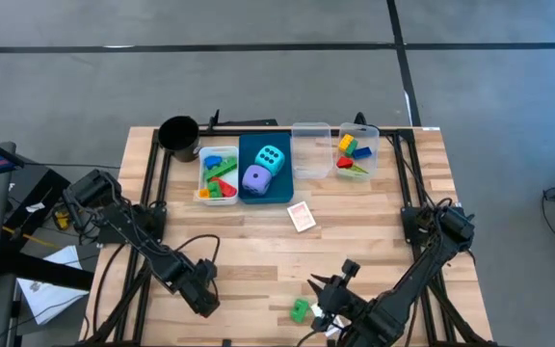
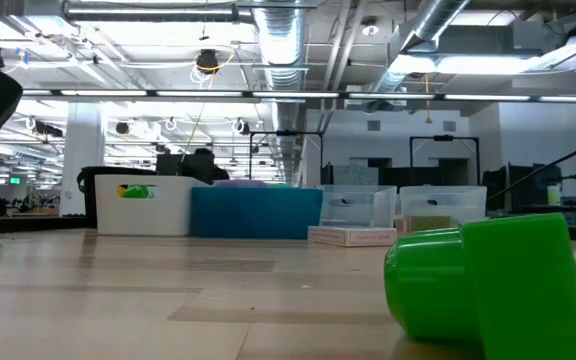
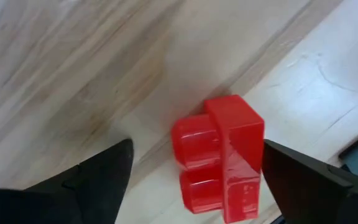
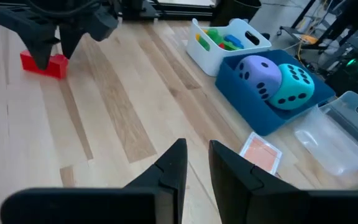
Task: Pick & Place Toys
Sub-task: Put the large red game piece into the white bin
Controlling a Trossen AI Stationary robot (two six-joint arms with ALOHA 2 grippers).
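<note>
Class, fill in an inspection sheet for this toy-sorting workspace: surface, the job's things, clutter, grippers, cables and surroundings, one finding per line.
Surface: wooden table, pale planks.
Job's things: red brick on the table between the left fingers; green brick loose by the right arm; cyan die and purple die in the blue bin; bricks in the white bin; more bricks in a clear bin; card flat on the table.
Clutter: black cup; an empty clear bin.
Grippers: left gripper open, straddling the red brick; right gripper nearly shut, holding nothing.
Cables: black cables along both arms.
Surroundings: grey floor, workshop behind.
</note>
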